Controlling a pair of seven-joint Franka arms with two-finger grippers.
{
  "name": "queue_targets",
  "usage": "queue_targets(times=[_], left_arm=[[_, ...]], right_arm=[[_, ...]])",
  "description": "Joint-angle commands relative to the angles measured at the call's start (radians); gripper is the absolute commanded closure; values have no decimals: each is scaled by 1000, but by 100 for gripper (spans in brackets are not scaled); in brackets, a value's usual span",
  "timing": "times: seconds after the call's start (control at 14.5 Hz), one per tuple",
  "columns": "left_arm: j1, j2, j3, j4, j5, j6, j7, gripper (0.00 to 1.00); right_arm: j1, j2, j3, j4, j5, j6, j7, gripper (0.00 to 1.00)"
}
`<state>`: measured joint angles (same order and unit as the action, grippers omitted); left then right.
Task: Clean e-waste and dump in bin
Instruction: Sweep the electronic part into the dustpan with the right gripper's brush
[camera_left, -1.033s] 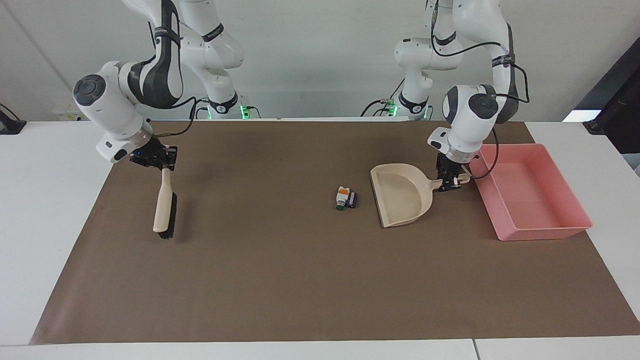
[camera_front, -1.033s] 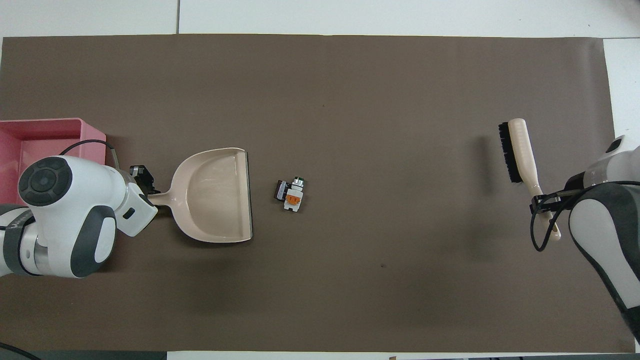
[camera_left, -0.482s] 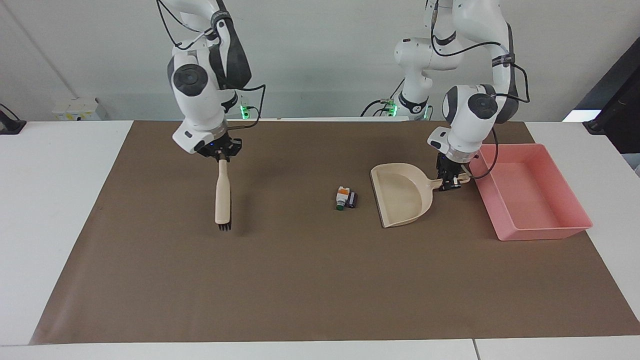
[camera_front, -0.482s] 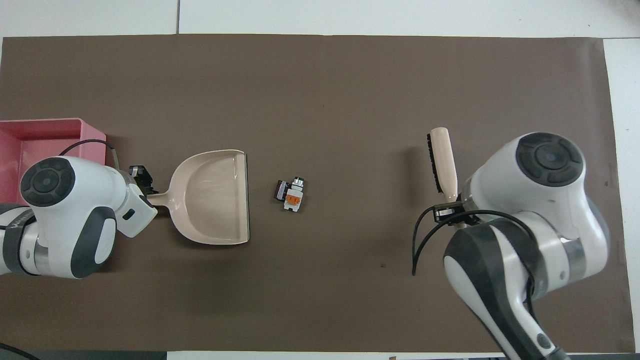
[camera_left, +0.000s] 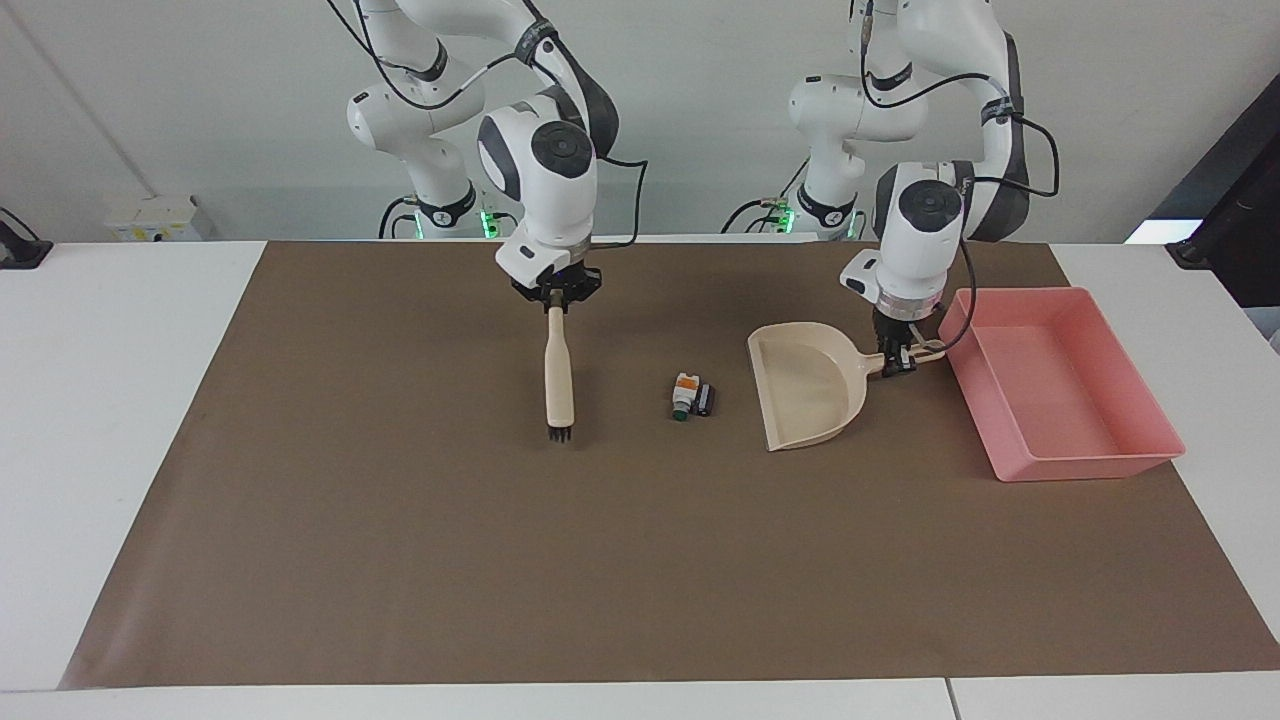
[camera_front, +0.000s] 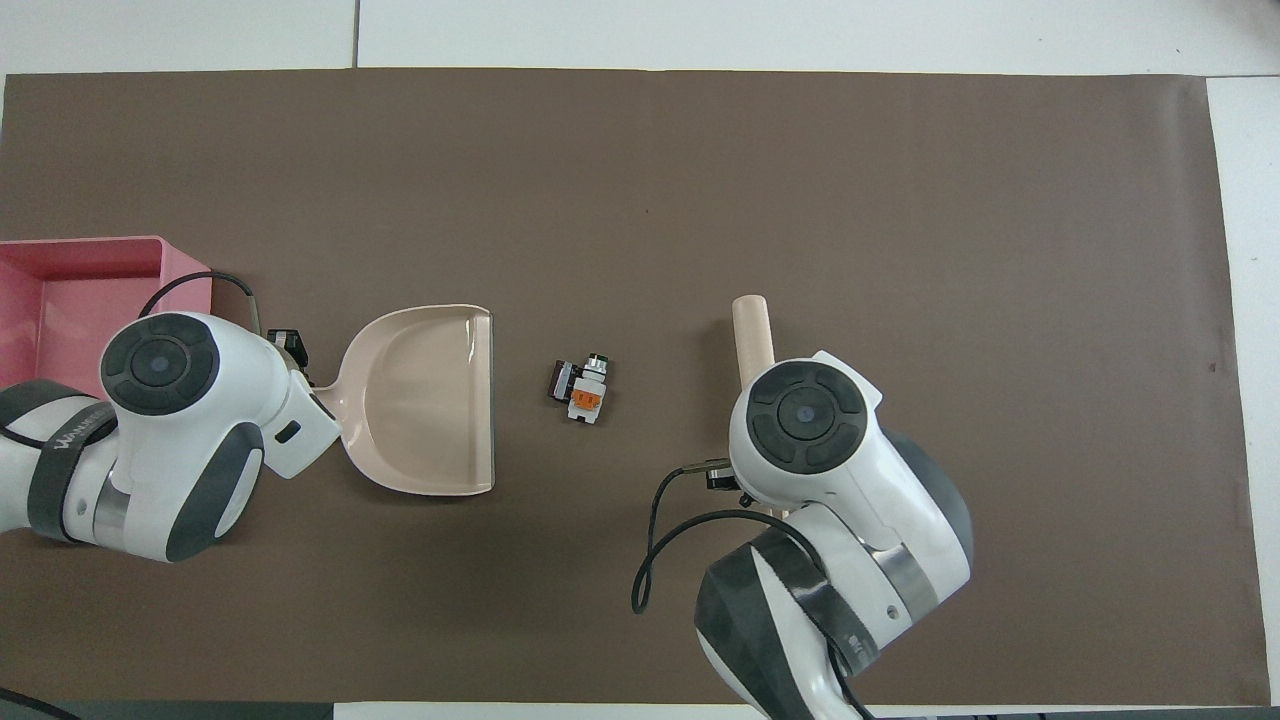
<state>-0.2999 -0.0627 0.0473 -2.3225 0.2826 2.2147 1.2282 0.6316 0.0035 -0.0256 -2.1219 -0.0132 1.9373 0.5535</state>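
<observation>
The e-waste lies mid-mat: a white piece (camera_left: 683, 394) (camera_front: 586, 392) with orange and green marks, touching a small black block (camera_left: 705, 399) (camera_front: 561, 380). My right gripper (camera_left: 556, 299) is shut on the handle of a beige brush (camera_left: 558, 380) (camera_front: 751, 334), which hangs bristles-down over the mat beside the e-waste, toward the right arm's end. My left gripper (camera_left: 901, 360) (camera_front: 288, 349) is shut on the handle of the beige dustpan (camera_left: 806, 388) (camera_front: 425, 400). The pan's open mouth faces the e-waste across a short gap. The pink bin (camera_left: 1090, 466) (camera_front: 90, 300) stands beside the dustpan handle.
A brown mat (camera_left: 640, 580) (camera_front: 700, 180) covers most of the white table (camera_left: 110, 400). In the overhead view the right arm's wrist (camera_front: 805, 420) covers most of the brush and its gripper.
The right arm has swung the brush from its own end of the mat toward the middle, close to the e-waste. The left gripper has turned the dustpan slightly.
</observation>
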Motion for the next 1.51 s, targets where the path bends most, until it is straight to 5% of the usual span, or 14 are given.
queue_targets(times=[0.0,0.14,0.41,0.76,1.45], left_arm=[[-31,-17,3,-8,27,-27,-33,100],[-35,-14,2,-11,27,-24,-35,100],[-42,-5,0,-18,29,-9,-35,100],[-42,-2,-1,-26,29,0,-36,99],[-39,-2,0,-26,27,22,-35,96]], right_arm=[[52,41,-5,28,15,34,43,100],[75,73,-5,49,12,54,46,100],[160,278,-5,245,9,46,127,100],[165,308,56,253,35,60,118,100],[168,354,127,260,708,445,-148,100]])
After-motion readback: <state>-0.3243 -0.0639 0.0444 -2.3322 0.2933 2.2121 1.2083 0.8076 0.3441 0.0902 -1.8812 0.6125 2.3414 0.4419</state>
